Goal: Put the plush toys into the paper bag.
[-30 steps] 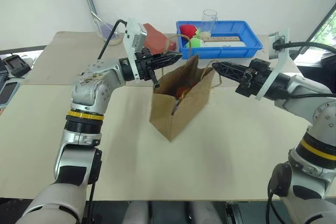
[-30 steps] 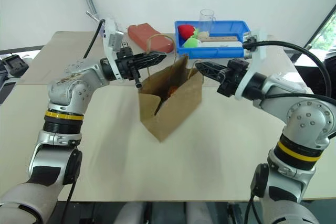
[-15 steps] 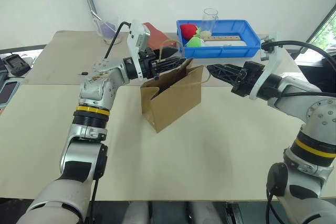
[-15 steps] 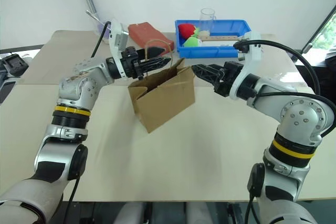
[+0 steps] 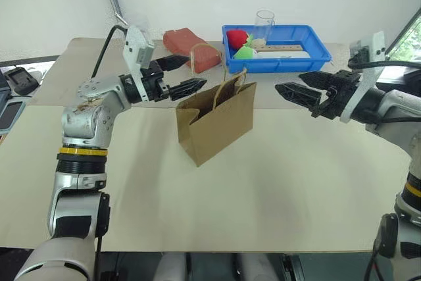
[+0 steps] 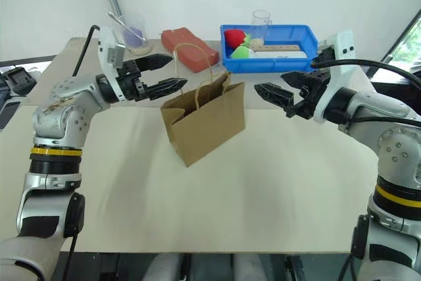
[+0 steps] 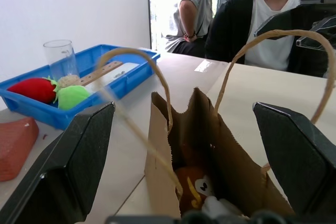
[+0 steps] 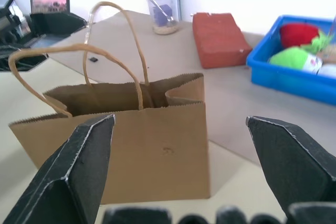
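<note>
Both hands have just let go: the left hand [image 5: 185, 75] and the right hand [image 5: 291, 85], pinched on the bag's handles 1 second ago, now hang released with fingers spread wide, drawn back to either side of the paper bag [image 5: 219, 121]. The bag stands upright on its own at the centre of the frame, on the cream bench [image 5: 263, 189], and it has slid a little to the left since then, its 2 cord handles looped up free. Down its mouth, the left wrist view catches the orange-brown plush [image 7: 195, 188] sitting at the bottom with a scrap of the white plush [image 7: 216, 206] beside it, so both toys look to be inside and the job reads as done bar the retreat. Room to move is generous: open bench lower left and lower right. The red brick-shaped block [image 5: 191, 44] and the blue tray [image 5: 309, 57] sit upper centre, behind the bag. 2 people [image 7: 262, 14] sit beyond the far edge in the left wrist view.
</note>
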Controlling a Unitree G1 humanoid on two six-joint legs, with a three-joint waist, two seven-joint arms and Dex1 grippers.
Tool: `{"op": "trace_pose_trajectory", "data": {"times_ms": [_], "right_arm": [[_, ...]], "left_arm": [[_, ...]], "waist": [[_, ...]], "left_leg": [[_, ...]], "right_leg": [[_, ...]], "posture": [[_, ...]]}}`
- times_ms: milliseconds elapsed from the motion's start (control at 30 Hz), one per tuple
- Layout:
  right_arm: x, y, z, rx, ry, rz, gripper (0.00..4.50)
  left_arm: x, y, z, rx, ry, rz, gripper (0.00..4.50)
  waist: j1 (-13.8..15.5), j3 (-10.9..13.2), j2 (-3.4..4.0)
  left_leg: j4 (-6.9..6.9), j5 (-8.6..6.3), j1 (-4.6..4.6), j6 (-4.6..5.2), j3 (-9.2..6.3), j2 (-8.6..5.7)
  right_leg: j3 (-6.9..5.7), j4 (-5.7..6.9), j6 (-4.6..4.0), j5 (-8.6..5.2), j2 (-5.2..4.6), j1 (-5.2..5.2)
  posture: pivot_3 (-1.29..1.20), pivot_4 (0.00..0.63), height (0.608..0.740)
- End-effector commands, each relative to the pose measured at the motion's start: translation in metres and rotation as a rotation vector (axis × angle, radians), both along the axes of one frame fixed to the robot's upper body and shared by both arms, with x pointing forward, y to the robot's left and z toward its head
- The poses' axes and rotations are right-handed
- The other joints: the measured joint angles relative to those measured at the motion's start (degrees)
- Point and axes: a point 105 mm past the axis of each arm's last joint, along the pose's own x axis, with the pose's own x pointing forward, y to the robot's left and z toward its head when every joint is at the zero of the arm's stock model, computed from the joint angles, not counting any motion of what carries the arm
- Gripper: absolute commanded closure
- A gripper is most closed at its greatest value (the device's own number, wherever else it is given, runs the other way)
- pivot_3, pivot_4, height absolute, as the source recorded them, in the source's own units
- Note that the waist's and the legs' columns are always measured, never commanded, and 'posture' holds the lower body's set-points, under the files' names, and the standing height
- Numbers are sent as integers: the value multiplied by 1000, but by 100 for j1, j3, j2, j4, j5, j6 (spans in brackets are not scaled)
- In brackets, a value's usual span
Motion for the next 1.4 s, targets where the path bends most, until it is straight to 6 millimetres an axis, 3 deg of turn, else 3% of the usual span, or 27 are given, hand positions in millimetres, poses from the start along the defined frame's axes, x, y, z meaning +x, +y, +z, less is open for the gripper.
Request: {"op": "trace_pose_trajectory", "data": {"times_ms": [33, 200, 467, 733, 1000, 1400], "right_arm": [[-10, 3, 4, -98, -80, 69, 50], [-26, 12, 0, -131, -74, 214, 50], [-42, 24, -7, -161, -39, 347, 50], [-53, 30, -11, -178, -1, 414, 50], [-62, 30, -24, -216, 28, 443, 50], [-63, 32, -31, -225, 30, 454, 50]], "left_arm": [[-14, 8, 10, -7, -22, -10, 0], [-21, 33, -1, -38, 55, 34, 0], [-41, 37, -36, -19, 179, -25, 0], [-40, 24, -62, 43, 185, -55, 0], [-50, 21, -71, 111, 160, -78, 0], [-37, -2, -69, -4, 95, 30, 0]], "waist": [[-6, 0, 0], [-17, 0, 0], [19, 0, 0], [76, 0, 0], [103, 0, 0], [160, 0, 0]], "left_leg": [[-1, 0, 0, 0, 0, 0], [-1, 0, 3, 0, 1, 2], [2, 0, 6, 0, -1, 2], [3, 0, 6, 0, 1, 0], [3, 0, 7, 1, 3, 2], [5, 0, 11, 0, 3, 0]], "right_leg": [[0, 0, 0, 0, 0, 0], [1, -1, 0, 0, 0, 0], [-1, -1, 0, 0, -1, 7], [-1, -4, 0, 0, -2, 8], [-1, -3, -1, 0, -2, 7], [-1, -6, 0, 0, -3, 13]], "posture": [[0, 150, 740], [0, 150, 740], [0, 150, 740], [0, 150, 740], [0, 150, 740], [0, 150, 740]]}}
